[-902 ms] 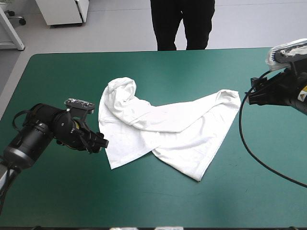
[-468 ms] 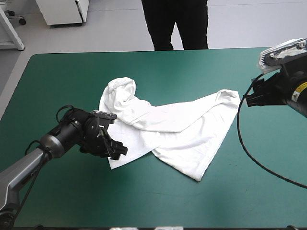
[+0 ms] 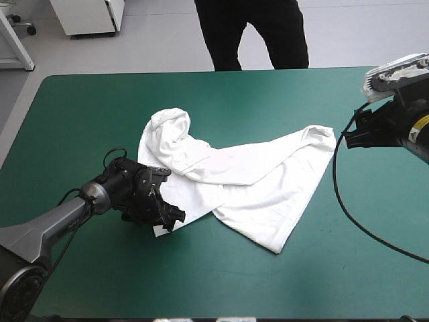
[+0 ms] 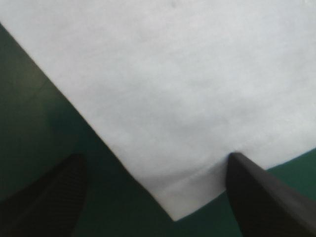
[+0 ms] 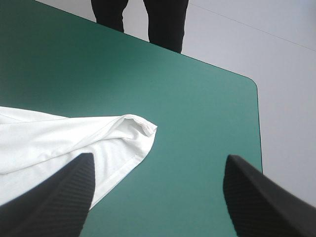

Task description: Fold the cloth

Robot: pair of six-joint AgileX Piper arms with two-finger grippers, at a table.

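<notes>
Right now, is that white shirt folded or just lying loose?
Not folded: the T-shirt lies loosely spread and rumpled on the teal-green table, one end bunched.

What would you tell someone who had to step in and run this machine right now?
Left gripper: open, its fingers either side of the T-shirt's near left corner, not gripping it.
Right gripper: open, raised high above the table to the right of the shirt, holding nothing.
T-shirt: rumpled and partly doubled over itself, mid-table on the teal-green cover.
Done: no fold made yet.
Left: probably take the corners, spread the shirt flat, then fold it.
</notes>
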